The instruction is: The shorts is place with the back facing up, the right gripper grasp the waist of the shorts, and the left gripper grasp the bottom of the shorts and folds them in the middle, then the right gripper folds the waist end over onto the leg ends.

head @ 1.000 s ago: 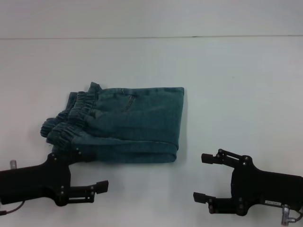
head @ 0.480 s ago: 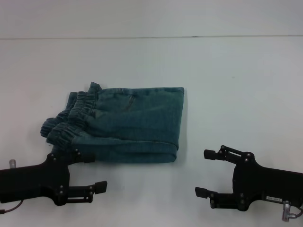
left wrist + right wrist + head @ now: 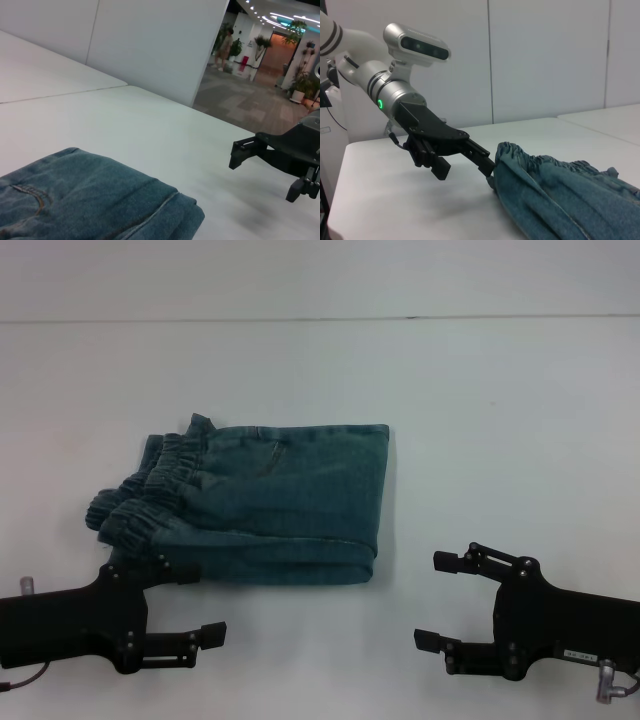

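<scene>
The shorts (image 3: 262, 502) are lying folded into a compact bundle on the white surface (image 3: 500, 420), ahead of both end effectors and between them. The ruffled waist (image 3: 145, 490) is sitting at the bundle's left side, just ahead of the left end effector (image 3: 195, 602); the smooth fold edge is facing the right end effector (image 3: 442, 601), which is standing off to that side with bare surface between.

Both end effectors are sitting low over the surface with their jaws spread and nothing in them. One finger (image 3: 479, 154) of the left one is reaching right up to the gathered band, touching or nearly so.

Judging by how the denim is lying, both folds look done, so the step in hand is probably the release and retreat. Doing that well means keeping the jaws spread wide and drawing each arm away from the bundle, level, so that no finger is catching a ruffle and dragging the top layer off the stack. The left end effector is needing the most care, being closest to the elastic. The right one is already clear of the cloth.
</scene>
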Robot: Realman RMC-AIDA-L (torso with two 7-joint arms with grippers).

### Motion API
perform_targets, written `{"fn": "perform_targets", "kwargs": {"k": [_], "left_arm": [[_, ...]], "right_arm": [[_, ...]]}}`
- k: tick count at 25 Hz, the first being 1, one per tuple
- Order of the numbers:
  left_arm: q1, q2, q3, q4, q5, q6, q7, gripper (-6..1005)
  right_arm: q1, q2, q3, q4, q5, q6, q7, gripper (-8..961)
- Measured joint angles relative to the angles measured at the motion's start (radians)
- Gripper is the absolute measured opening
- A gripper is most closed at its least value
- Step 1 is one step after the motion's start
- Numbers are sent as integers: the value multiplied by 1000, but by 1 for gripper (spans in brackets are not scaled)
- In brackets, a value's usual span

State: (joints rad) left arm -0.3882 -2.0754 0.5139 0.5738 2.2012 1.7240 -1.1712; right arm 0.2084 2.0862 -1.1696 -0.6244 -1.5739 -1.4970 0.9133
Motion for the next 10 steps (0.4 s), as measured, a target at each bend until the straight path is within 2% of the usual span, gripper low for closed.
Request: {"fn": "perform_targets", "kwargs": {"k": [10], "left_arm": [[-1,0,2,0,1,-5,-1,899]], "right_arm": [[2,3,3,1,0,7,-1,911]]}}
